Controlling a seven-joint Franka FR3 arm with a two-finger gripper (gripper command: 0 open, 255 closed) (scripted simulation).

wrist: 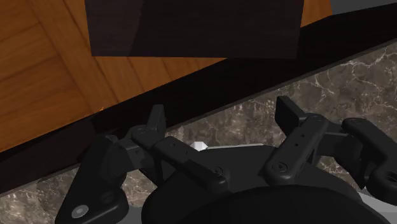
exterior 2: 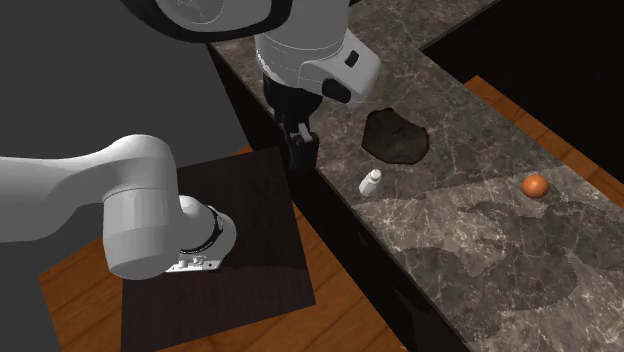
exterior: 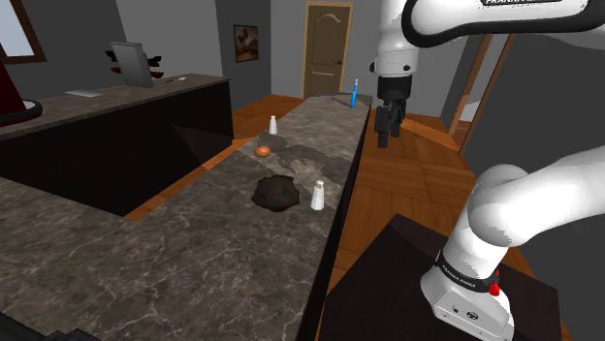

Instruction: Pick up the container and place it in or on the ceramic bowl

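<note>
A dark, shallow bowl (exterior: pixel 275 193) (exterior 2: pixel 396 135) sits on the marble counter (exterior: pixel 175 262) (exterior 2: pixel 500 250) close to its near edge. Just beside it stands a small white container (exterior: pixel 317 196) (exterior 2: pixel 371 183), upright, shaped like a shaker. My black gripper (exterior: pixel 385 131) (exterior 2: pixel 300 150) (wrist: pixel 222 116) hangs off the counter's side, above the wooden floor and apart from both things. Its fingers (wrist: pixel 157 118) are open with nothing between them. In the wrist view the counter's dark edge and marble top (wrist: pixel 356 76) lie under the hand.
A second white shaker (exterior: pixel 273 124), an orange ball-like thing (exterior: pixel 264 151) (exterior 2: pixel 536 186) and a blue upright item (exterior: pixel 355 93) stand farther along the counter. The dark stand top (exterior 2: pixel 220 260) (wrist: pixel 191 25) is on the wooden floor (wrist: pixel 38 76). A darker side counter (exterior: pixel 97 107) joins at the shoulder view's left.
</note>
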